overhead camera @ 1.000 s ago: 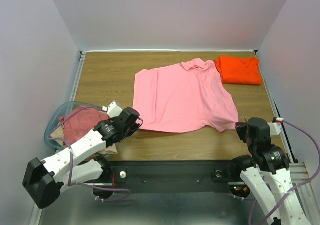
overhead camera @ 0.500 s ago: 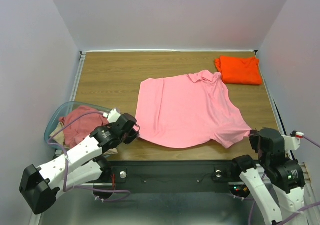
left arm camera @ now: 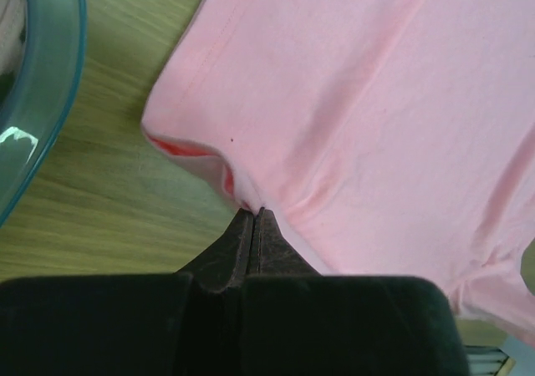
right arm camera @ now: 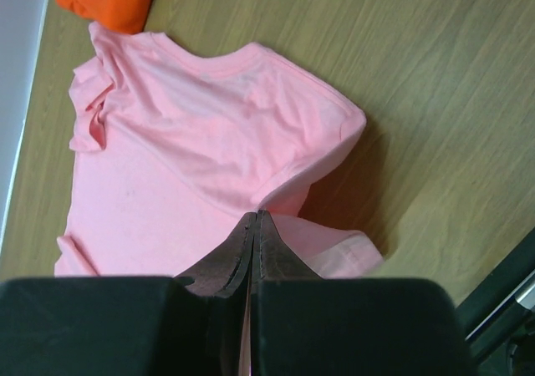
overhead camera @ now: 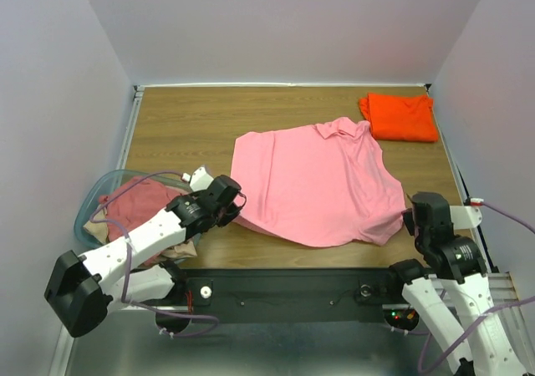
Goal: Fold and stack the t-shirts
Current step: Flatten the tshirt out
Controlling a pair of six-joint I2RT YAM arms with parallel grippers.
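Note:
A light pink t-shirt lies spread across the middle of the wooden table. My left gripper is shut on its near left hem, seen in the left wrist view with the pink cloth pinched at the tips. My right gripper is shut on its near right corner by the sleeve, seen in the right wrist view on the pink cloth. A folded bright orange t-shirt lies at the far right corner. A dusty rose t-shirt lies in the tub.
A clear bluish plastic tub stands at the near left edge, its rim in the left wrist view. Walls enclose the table on the left, back and right. A black rail runs along the near edge.
Both grippers pulled the pink shirt toward the near edge, then eased back a little. Both grippers ended close to where they began, at about the same height.

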